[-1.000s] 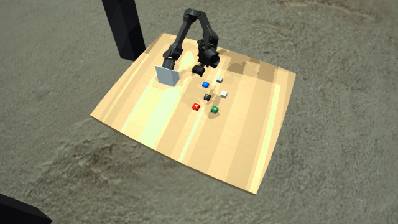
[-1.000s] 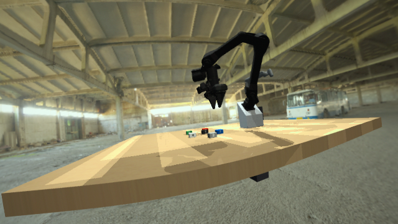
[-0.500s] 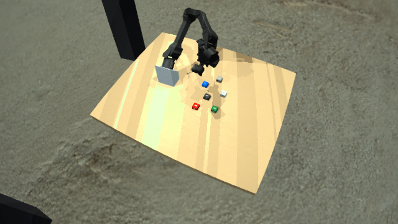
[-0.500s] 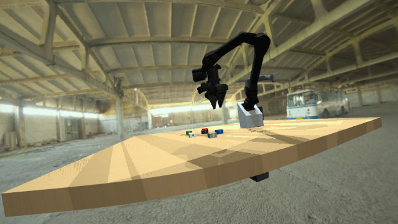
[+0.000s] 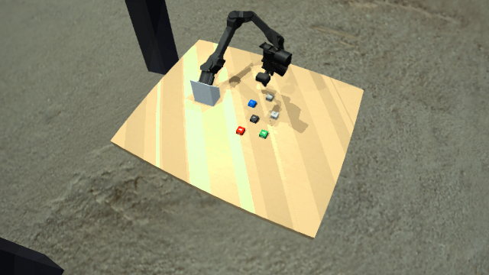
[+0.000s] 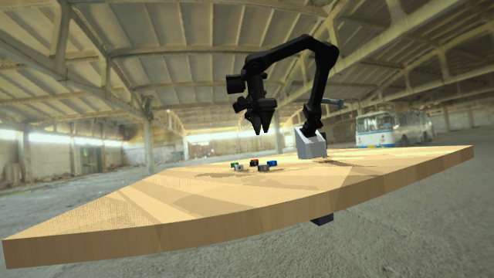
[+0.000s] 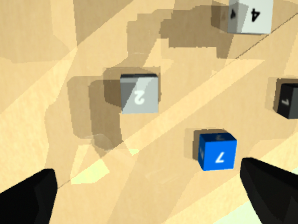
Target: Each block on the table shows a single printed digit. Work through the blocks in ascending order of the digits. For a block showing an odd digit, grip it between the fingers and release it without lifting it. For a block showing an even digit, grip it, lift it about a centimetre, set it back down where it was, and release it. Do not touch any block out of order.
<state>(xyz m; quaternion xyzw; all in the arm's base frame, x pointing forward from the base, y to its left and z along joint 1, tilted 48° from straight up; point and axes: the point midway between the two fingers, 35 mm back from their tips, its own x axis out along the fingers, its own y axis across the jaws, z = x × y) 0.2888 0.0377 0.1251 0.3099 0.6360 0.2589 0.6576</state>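
Note:
My gripper (image 5: 264, 84) (image 6: 262, 133) (image 7: 150, 173) is open and empty, high above the table beside the blocks. The grey block (image 5: 270, 97) (image 6: 263, 167) (image 7: 147, 104) shows a 2 and lies ahead of the fingers in the wrist view. The blue block (image 5: 252, 103) (image 6: 272, 163) (image 7: 210, 150) shows a 7, near the right finger there. The black block (image 5: 254, 118) (image 7: 291, 95) shows a 1, at the right edge. The white block (image 5: 274, 114) (image 6: 238, 167) (image 7: 265, 20) shows a 4, at the top right. The red block (image 5: 240, 131) and green block (image 5: 263, 134) have digits too small to read.
The wooden table (image 5: 221, 168) (image 6: 127, 235) carries all the blocks, grouped closely. The arm's grey base mount (image 5: 205, 94) (image 6: 312, 150) stands near the blue block's side of the group. Shadows of the arm fall around the grey and white blocks.

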